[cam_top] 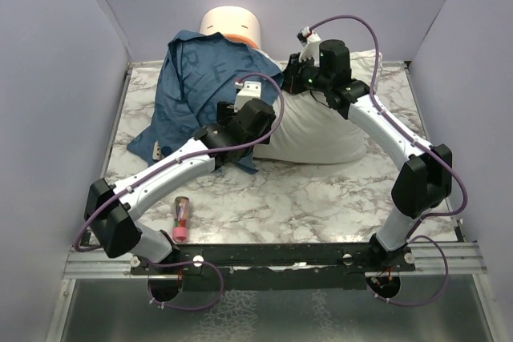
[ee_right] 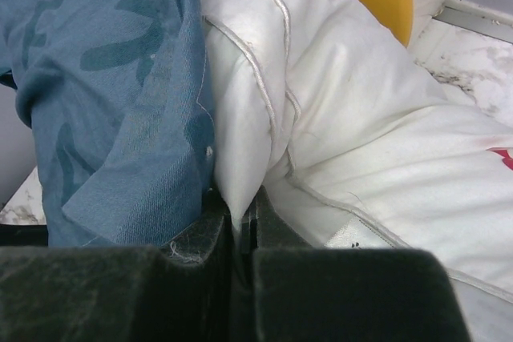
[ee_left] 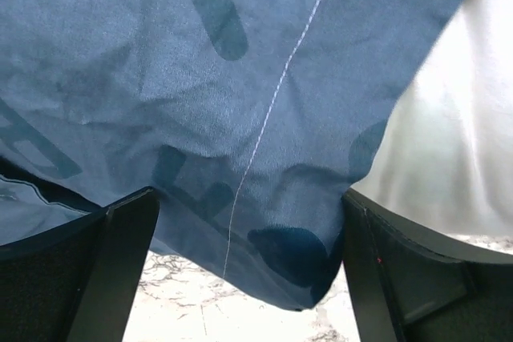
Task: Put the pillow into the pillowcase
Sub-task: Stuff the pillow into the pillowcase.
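We log the pillow (cam_top: 325, 130) as plump, white and seam-piped, its left end held up off the bench at the far centre-right, most of its body bare. One piped edge is bunched upright and pinched in the closed right end effector (ee_right: 243, 215). The pillowcase (cam_top: 192, 90), blue cloth printed with letters in another shade of blue, is rumpled and heaped over the pillow's left end, trailing down onto the bench at the left; its hemmed edge lies against the pinched seam, and we cannot tell whether that end sits inside it or merely beneath it.
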`<action>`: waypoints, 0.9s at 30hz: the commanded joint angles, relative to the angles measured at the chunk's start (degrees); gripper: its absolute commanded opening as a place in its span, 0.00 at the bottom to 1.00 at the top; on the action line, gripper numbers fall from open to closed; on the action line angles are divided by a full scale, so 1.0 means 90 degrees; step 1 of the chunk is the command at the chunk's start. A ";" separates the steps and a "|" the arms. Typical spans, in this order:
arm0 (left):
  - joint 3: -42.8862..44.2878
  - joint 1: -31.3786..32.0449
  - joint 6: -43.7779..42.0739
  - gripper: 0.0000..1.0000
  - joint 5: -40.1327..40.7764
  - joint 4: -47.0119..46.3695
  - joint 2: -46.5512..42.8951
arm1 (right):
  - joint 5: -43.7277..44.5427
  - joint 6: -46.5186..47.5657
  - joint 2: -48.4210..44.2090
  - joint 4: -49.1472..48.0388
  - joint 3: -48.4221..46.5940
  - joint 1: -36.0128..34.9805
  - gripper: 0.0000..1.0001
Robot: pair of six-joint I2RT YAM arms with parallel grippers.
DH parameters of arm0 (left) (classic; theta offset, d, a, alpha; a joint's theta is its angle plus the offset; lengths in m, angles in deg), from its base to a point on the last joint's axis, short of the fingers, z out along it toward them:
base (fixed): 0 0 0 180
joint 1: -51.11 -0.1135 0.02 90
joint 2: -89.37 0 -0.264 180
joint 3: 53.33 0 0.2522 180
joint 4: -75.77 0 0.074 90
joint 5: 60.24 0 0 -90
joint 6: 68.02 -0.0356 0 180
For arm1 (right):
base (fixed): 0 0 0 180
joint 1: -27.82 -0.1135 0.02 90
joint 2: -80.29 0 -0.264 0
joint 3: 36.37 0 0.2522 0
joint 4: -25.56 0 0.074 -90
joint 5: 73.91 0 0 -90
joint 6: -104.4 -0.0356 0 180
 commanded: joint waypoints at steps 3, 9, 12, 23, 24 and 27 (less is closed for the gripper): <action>0.0466 0.0035 0.0522 0.67 0.1082 0.0630 0.0492 | -0.0156 -0.0109 0.0070 0.0269 0.0156 -0.0029 0.03; 0.0622 0.0031 -0.0409 0.05 0.0293 -0.0073 -0.0342 | -0.0102 0.0008 -0.0051 0.0284 0.0246 -0.0028 0.02; 0.0681 0.0025 -0.1122 0.00 -0.1001 -0.0868 -0.0975 | -0.0374 -0.0036 -0.0152 0.0006 0.0298 -0.0021 0.01; 0.2413 -0.0662 0.0254 0.00 -0.5330 -0.2499 -0.0399 | -0.1182 -0.1584 -0.0993 -0.1749 -0.0282 -0.0018 0.01; 0.2320 -0.0848 0.0569 0.00 -0.5581 -0.2704 -0.0404 | -0.1165 -0.1670 -0.1151 -0.1797 -0.0310 -0.0019 0.01; 0.1640 -0.1535 0.1524 0.00 -0.6140 -0.3403 -0.0580 | -0.0856 -0.1498 -0.1584 -0.1445 -0.0254 -0.0019 0.01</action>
